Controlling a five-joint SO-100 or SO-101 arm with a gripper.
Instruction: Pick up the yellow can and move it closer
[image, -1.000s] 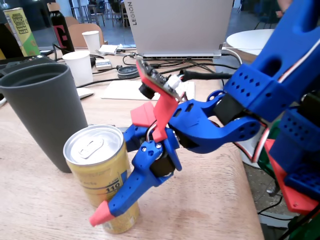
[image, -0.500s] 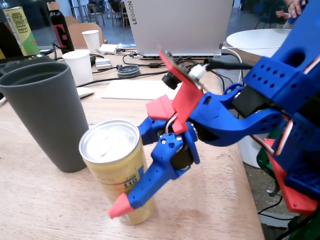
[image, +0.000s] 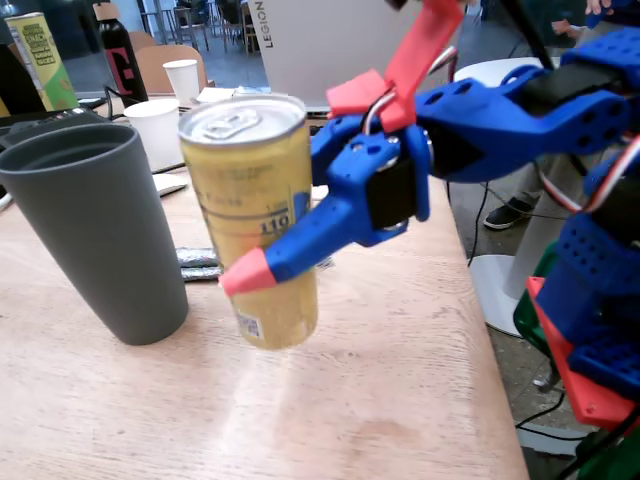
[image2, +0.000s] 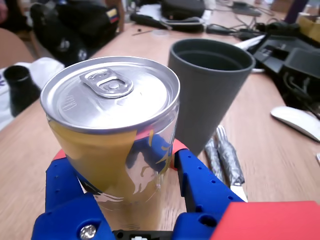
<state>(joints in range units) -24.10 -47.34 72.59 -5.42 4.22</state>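
Clamped around the yellow can (image: 262, 215), the blue gripper (image: 275, 262) reaches in from the right of the fixed view, its red-tipped finger (image: 248, 273) lying across the can's front at about mid-height, just below the dark "110" print. That can sits in the centre of the fixed view, tilted slightly with its silver top toward the upper left, and its base appears lifted clear of the wooden table (image: 400, 400), with a small barcode showing near the bottom edge. In the wrist view the can (image2: 112, 130) fills the middle of the frame, its pull tab facing the camera, and the gripper (image2: 127, 175) closes on it from both sides, one blue finger (image2: 197, 182) to the right and the other at the lower left. A tall dark grey cup (image: 100, 235) stands upright on the table at the left of the fixed view, near the can but apart from it; in the wrist view the cup (image2: 210, 92) rises just behind and to the right of the can. Two white paper cups (image: 160, 130) stand further back in the upper left of the fixed view, and a yellow-green carton (image: 40, 60) shows at the upper left corner. A white computer mouse (image2: 299, 121) lies at the right edge of the wrist view.
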